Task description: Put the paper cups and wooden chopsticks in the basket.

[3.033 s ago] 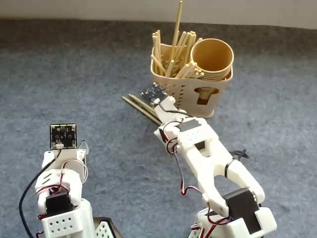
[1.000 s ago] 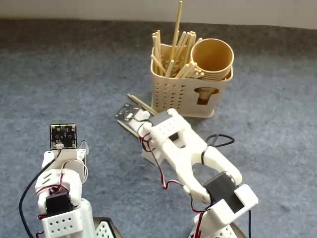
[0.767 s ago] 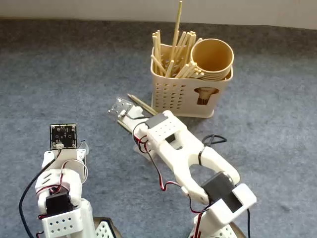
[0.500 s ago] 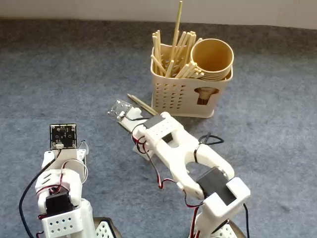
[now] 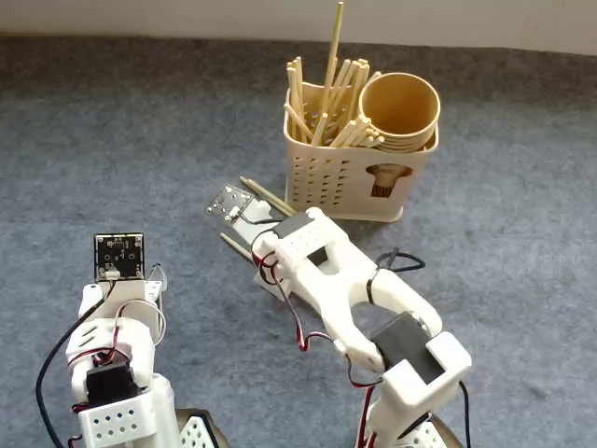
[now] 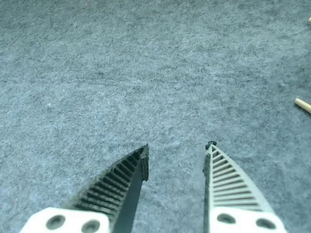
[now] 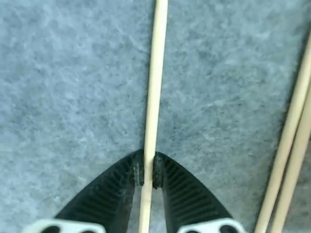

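A cream perforated basket (image 5: 347, 183) at the far middle of the carpet holds stacked paper cups (image 5: 399, 110) and many wooden chopsticks (image 5: 325, 101). A loose chopstick (image 5: 267, 195) lies at the basket's near-left foot, and another chopstick (image 5: 233, 245) pokes out from under the right arm (image 5: 312, 257). My right gripper (image 7: 147, 169) is down on the carpet, shut on a single chopstick (image 7: 154, 92). Beside it lie two more chopsticks (image 7: 290, 141). My left gripper (image 6: 177, 147) hangs open over bare carpet at the near left.
Grey carpet (image 5: 140, 140) covers the whole work area. The left arm (image 5: 117, 322) sits folded at the near left corner. The tip of a chopstick (image 6: 303, 104) shows at the edge of the left wrist view.
The right arm swung left from the basket's foot and lowered over the loose chopsticks. One chopstick's end now pokes out beside it. The left arm has not moved.
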You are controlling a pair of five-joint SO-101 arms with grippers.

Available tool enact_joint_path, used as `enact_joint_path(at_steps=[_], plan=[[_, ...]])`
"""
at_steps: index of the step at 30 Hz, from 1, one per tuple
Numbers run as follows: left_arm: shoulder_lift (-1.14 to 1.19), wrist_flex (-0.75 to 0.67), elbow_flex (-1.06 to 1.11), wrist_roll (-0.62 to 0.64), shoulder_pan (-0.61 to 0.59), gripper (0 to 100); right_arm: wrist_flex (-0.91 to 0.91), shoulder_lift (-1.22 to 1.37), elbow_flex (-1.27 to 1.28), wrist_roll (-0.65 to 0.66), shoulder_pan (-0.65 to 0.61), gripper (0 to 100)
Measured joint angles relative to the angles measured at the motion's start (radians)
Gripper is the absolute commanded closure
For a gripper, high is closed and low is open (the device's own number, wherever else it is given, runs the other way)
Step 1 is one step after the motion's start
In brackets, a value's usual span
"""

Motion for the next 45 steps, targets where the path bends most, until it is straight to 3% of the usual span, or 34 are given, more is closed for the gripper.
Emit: enact_joint_path(at_steps=[14, 27, 45], plan=[[0.000, 0.000, 0.000, 0.000, 0.000, 81, 0.021, -0.292, 0.146, -0.005, -0.003, 99.3], [0.000, 0.000, 0.000, 0.000, 0.000, 81, 0.021, -0.516, 0.163, -0.288, -0.003, 99.2], [0.000, 0.000, 0.000, 0.000, 0.000, 81, -0.002, -0.931, 0.331, -0.299, -0.003, 99.3]])
